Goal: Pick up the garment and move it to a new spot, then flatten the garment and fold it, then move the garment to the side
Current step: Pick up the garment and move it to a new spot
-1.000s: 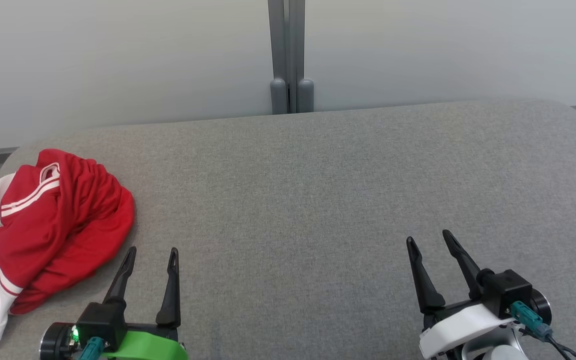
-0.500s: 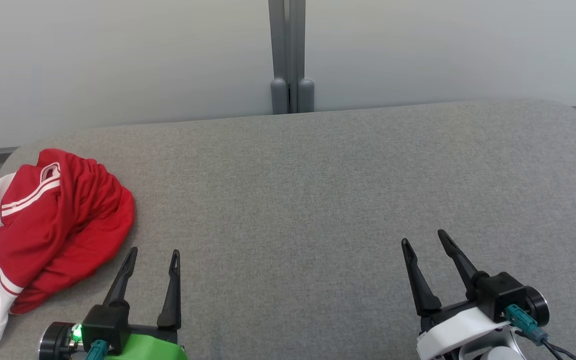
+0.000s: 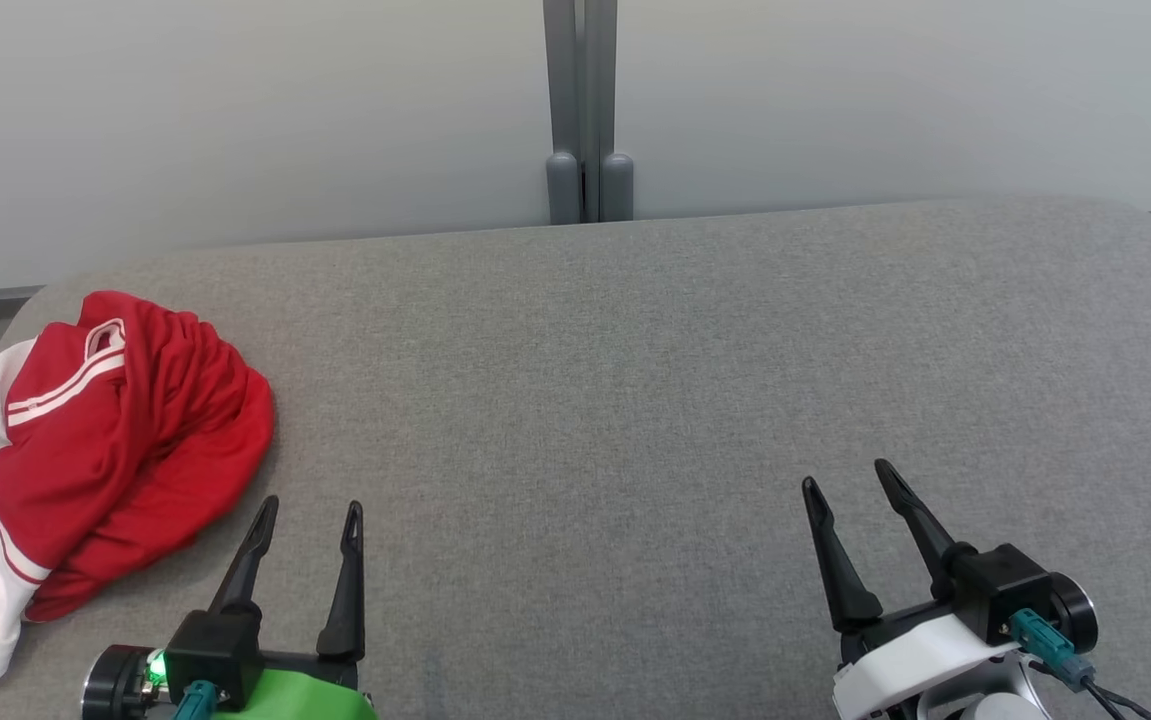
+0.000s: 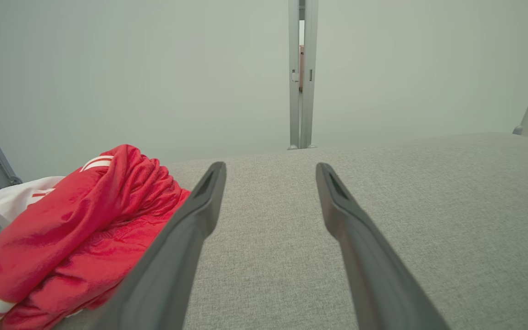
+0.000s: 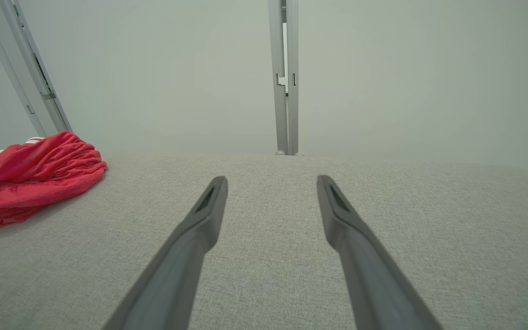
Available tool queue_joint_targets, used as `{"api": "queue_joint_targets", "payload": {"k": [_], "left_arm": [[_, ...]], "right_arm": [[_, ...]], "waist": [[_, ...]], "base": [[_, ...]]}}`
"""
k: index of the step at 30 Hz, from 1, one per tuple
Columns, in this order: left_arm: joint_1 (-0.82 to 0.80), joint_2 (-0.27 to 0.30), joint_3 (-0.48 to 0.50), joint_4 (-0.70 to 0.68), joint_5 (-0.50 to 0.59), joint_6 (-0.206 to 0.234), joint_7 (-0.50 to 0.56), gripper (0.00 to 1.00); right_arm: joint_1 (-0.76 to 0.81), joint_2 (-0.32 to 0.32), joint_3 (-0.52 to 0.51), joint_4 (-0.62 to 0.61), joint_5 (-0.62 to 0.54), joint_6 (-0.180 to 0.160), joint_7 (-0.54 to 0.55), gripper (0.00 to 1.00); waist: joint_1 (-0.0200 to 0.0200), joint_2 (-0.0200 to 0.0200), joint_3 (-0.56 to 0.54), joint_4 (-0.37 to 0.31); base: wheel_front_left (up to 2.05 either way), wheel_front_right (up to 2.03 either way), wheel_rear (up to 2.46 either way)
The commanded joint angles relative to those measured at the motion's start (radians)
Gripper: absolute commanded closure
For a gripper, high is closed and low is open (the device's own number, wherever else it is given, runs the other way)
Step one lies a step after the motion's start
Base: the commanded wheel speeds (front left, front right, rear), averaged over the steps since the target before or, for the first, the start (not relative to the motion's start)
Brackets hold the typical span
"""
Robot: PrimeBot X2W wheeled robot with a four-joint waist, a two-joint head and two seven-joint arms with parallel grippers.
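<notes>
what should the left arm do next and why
Probably swing the left gripper leftward onto the garment: it lies crumpled and untouched just beside that gripper's open fingers, while the right gripper, also open, sits far from it.

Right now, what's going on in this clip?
Nothing is held yet. A crumpled red and white garment lies bunched at the left end of the grey padded surface. The left gripper is open close beside it, apparently not touching. The right gripper is open too, over bare surface far to the right. The pick-up has not begun.
</notes>
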Motion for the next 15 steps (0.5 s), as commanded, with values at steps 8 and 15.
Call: {"api": "queue_joint_targets", "payload": {"k": [8,15], "left_arm": [[-0.013,0.000,0.015,-0.004,-0.013,0.019,-0.001,0.00],[-0.023,0.001,0.013,-0.005,-0.010,0.026,-0.001,0.00]], "right_arm": [[0.009,-0.004,-0.004,-0.002,0.005,0.000,-0.003,0.00],[0.007,-0.004,-0.014,-0.004,0.007,0.000,-0.003,0.00]], "waist": [[0.0000,0.0000,0.012,0.034],[0.0000,0.0000,0.034,0.104]], "base": [[0.00,0.00,0.00],[0.00,0.00,0.00]]}}
